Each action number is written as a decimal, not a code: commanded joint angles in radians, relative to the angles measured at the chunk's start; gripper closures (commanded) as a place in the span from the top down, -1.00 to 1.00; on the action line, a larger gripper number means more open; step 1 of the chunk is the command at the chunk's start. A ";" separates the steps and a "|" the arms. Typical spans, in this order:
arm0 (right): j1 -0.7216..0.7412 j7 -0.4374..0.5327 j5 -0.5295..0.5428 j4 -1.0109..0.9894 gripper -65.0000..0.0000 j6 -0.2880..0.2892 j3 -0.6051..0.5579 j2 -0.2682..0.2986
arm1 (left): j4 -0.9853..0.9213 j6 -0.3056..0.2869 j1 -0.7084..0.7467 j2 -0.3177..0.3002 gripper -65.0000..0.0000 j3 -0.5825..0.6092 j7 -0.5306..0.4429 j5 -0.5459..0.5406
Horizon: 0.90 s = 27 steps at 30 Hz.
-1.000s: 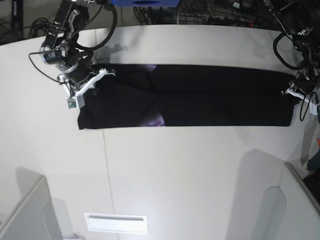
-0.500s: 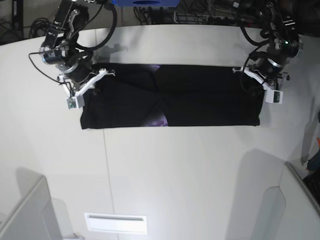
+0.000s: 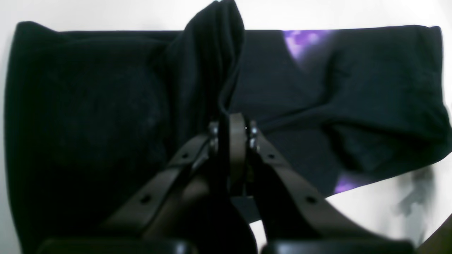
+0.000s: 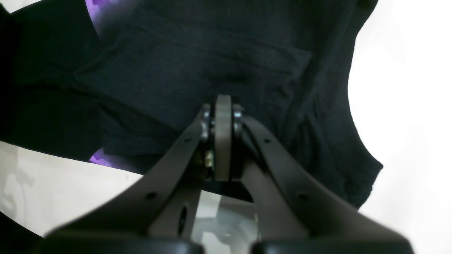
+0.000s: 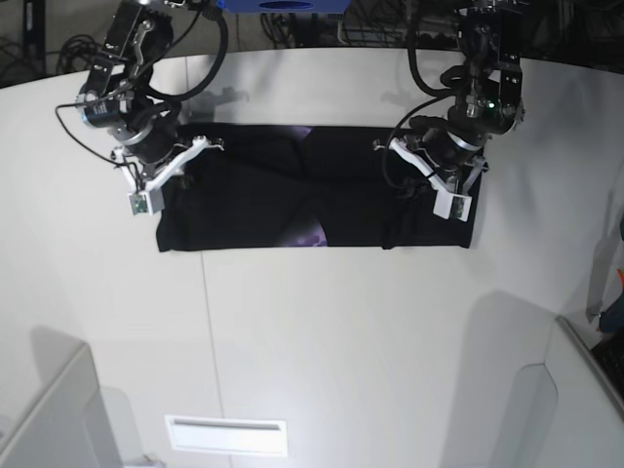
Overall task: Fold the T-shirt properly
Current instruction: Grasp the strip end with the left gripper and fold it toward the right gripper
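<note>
The black T-shirt lies as a long folded band across the white table, with a purple print at its front edge. My left gripper is over the band's right end, shut on a ridge of cloth that rises from its fingertips. My right gripper sits at the band's left end. Its fingertips are shut and hang above the flat cloth; no cloth shows between them.
A white label plate lies near the table's front. Grey partitions stand at the lower left and lower right. Cables and a blue object are behind the far edge.
My left gripper has travelled left along the table, pulling the T-shirt's right end with it, so the band is shorter. The right arm has stayed put.
</note>
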 commanded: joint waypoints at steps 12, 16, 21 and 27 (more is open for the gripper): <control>0.011 0.017 0.016 0.015 -1.00 0.004 0.000 0.003 | -0.072 -0.004 -0.055 0.021 -1.00 0.028 -0.025 -0.010; 0.011 0.017 0.016 0.015 -1.00 0.004 0.000 0.003 | -0.072 -0.004 -0.073 0.022 -1.00 0.028 -0.021 -0.010; 0.013 0.017 0.016 0.015 -1.00 0.004 0.000 0.003 | -0.063 -0.004 -0.073 0.022 -1.00 0.028 -0.020 -0.010; 0.014 0.018 0.016 0.015 -1.00 0.004 0.000 0.003 | -0.072 -0.004 -0.073 0.022 -1.00 0.030 -0.020 -0.010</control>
